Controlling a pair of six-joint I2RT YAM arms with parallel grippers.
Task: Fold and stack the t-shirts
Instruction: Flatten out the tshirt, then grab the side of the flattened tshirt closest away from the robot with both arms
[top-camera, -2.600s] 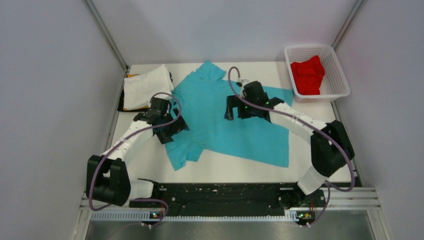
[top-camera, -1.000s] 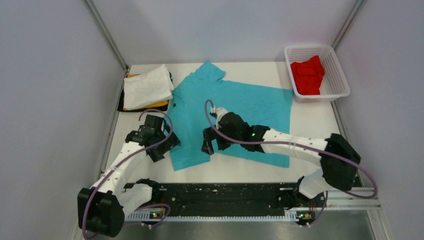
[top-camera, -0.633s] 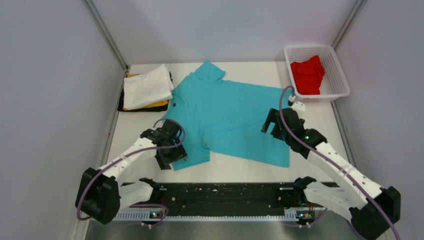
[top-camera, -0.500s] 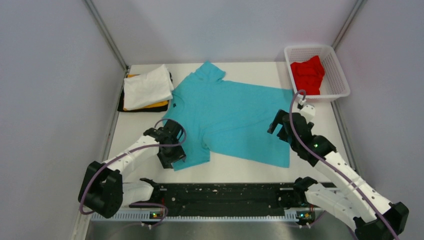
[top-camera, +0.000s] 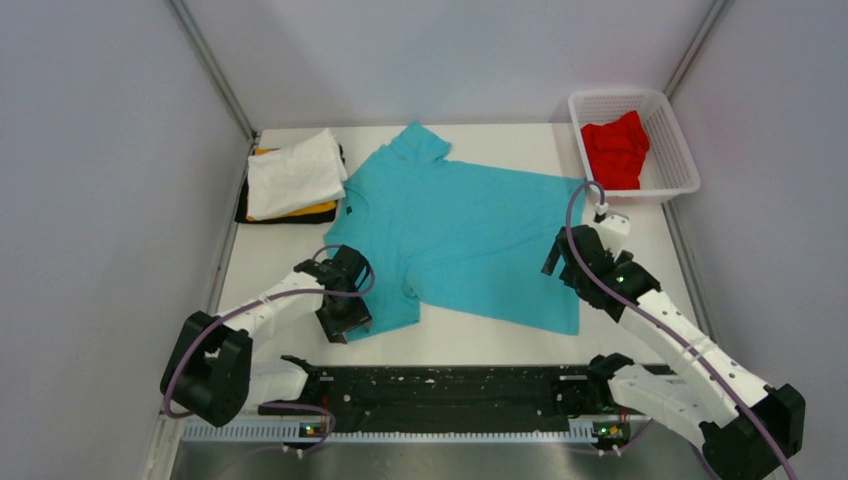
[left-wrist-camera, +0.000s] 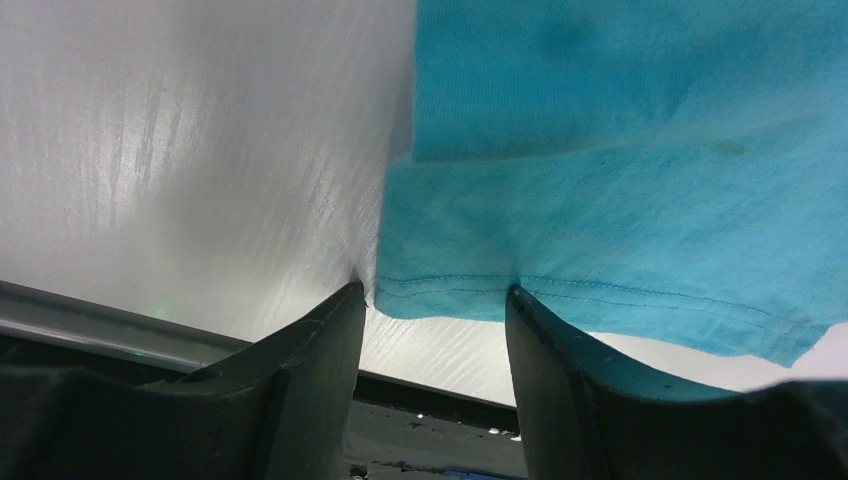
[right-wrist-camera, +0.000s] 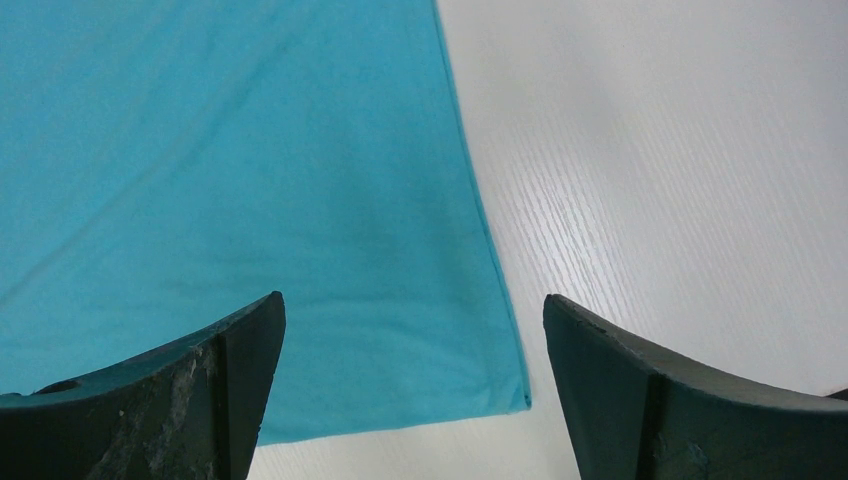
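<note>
A turquoise t-shirt (top-camera: 460, 235) lies spread flat in the middle of the desk (top-camera: 265, 250). The left pincer (left-wrist-camera: 432, 295), half open, straddles its sleeve hem at 7 o'clock. The right pincer (right-wrist-camera: 410, 320), wide and holding nothing, hovers over its hem corner at 4 o'clock.

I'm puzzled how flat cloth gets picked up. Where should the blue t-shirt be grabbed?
The blue t-shirt lies flat, so only its hems offer a lip: take the near sleeve hem from the table's near side, where the left tool straddles it.
</note>
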